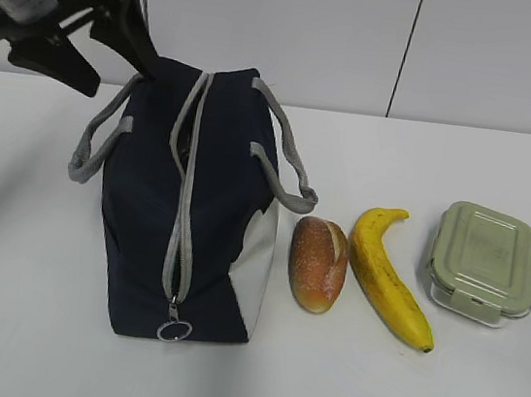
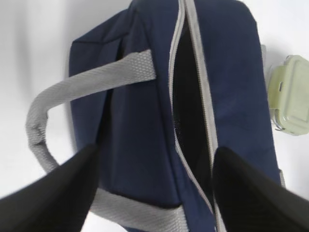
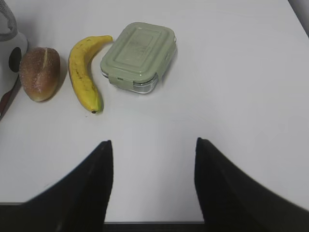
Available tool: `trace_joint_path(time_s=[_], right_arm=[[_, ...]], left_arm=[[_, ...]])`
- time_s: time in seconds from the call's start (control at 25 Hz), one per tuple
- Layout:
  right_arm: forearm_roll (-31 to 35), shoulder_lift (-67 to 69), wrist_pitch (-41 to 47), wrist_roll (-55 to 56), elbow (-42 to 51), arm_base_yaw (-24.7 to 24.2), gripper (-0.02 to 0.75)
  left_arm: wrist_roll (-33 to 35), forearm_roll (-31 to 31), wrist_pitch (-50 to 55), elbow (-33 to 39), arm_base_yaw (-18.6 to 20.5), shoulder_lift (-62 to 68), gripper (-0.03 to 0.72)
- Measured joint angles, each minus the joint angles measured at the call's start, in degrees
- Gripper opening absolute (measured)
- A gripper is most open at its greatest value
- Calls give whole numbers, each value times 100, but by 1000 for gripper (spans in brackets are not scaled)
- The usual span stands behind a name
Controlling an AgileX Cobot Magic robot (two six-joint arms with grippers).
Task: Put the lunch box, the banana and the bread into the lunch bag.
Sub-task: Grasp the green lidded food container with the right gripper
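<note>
Exterior view: the bag [image 1: 196,209] lies on the white table [image 1: 24,323], its zipper [image 1: 185,198] running along the top face, shut near the ring pull [image 1: 174,329] and parted toward the far end. Grey handles [image 1: 97,142] flop to either side. Just right of the bag lies the bread [image 1: 318,262], then the banana [image 1: 388,273] beside it, then the box [image 1: 485,260], each close to its neighbour but apart. The left gripper [image 1: 120,37] hangs over the bag's far left corner with its jaws spread and nothing in them. The right gripper is out of this view.

Left wrist view: the left gripper [image 2: 154,193] looks down on the bag [image 2: 135,121], fingers [image 2: 48,198] wide and empty. The zipper gap [image 2: 188,101] shows a dark interior, narrow as yet. The fabric looks soft and will likely sag, so the opening probably needs holding apart by a handle or a zipper edge.

Right wrist view: the right gripper [image 3: 152,179] hovers over bare table, jaws wide, holding nothing. The box [image 3: 138,56] looks rigid and probably the heaviest; gripping across its short sides seems safest. The banana [image 3: 84,72] is smooth and bruisable, best taken mid-body. The bread [image 3: 41,72] appears light, crusty and crushable, so a gentle pinch across its width.
</note>
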Motion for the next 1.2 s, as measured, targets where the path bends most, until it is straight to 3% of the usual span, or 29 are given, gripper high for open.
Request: trace_joint_path(time_s=[0.4,0.48,0.72,0.8,1.2], right_arm=[[0,0,0,0,0,0,404],[0,0,0,0,0,0,404],[0,0,0,0,0,0,404],[0,0,0,0,0,0,404],[0,0,0,0,0,0,404]], left_arm=[[0,75,-5,-55,-196,714,485],[0,82,-33,-55,-196,727,437],[30,191,-138,-60,-196,727,75],[42,201,-158,-60,-196,727,12],[43,201,-303,-60,-196,727,1]])
